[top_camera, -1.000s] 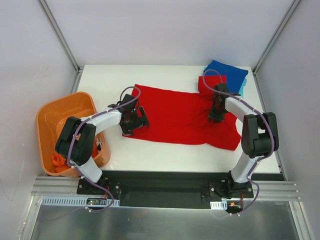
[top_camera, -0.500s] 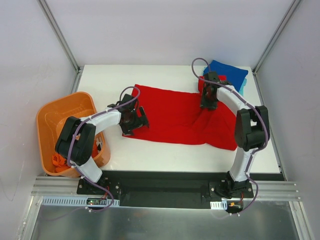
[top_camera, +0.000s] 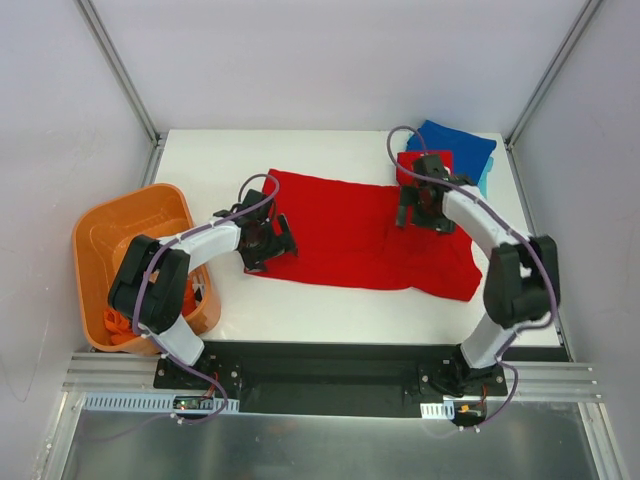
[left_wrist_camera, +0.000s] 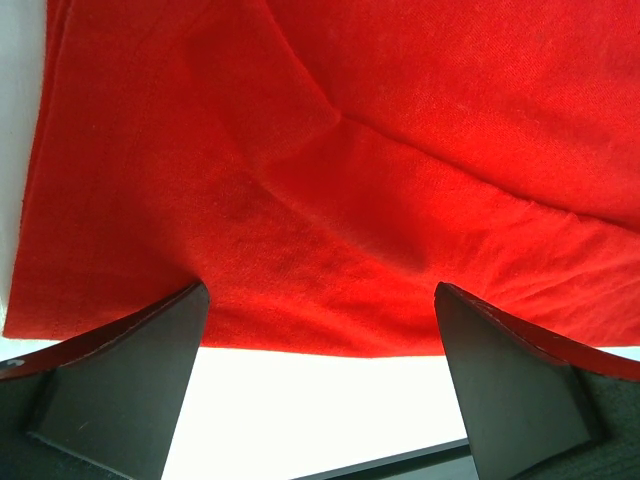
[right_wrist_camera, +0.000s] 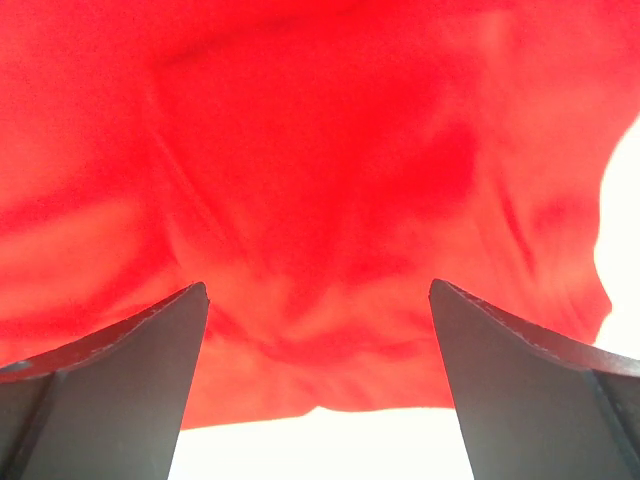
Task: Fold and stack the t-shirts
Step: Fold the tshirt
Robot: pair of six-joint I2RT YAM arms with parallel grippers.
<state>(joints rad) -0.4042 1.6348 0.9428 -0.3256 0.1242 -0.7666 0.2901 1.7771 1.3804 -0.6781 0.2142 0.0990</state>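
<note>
Table (top_camera: pixel 215 160), white, matt: red t-shirt (top_camera: pixel 350 235) spread flat across mid, both tools open on my feed.
Room: pale grey walls (top_camera: pixel 320 60) on three sides, alu posts (top_camera: pixel 120 72) at far corners, black base plate (top_camera: pixel 330 362) along near edge. Left gripper (top_camera: pixel 275 240): jaws wide, nothing between, over red shirt's left hem; on its wrist cam I see bare table just past the cloth edge. Right gripper (top_camera: pixel 415 205): fingers wide apart above shirt's right part, cloth wrinkled there, none pinched. Blue t-shirt (top_camera: pixel 458 145) folded at far right corner, teal t-shirt (top_camera: pixel 484 180) peeking out under it, red sleeve touching the blue. Orange basket (top_camera: pixel 95 235) at table's left side, orange-red t-shirt (top_camera: pixel 120 325) bunched inside at near end.
</note>
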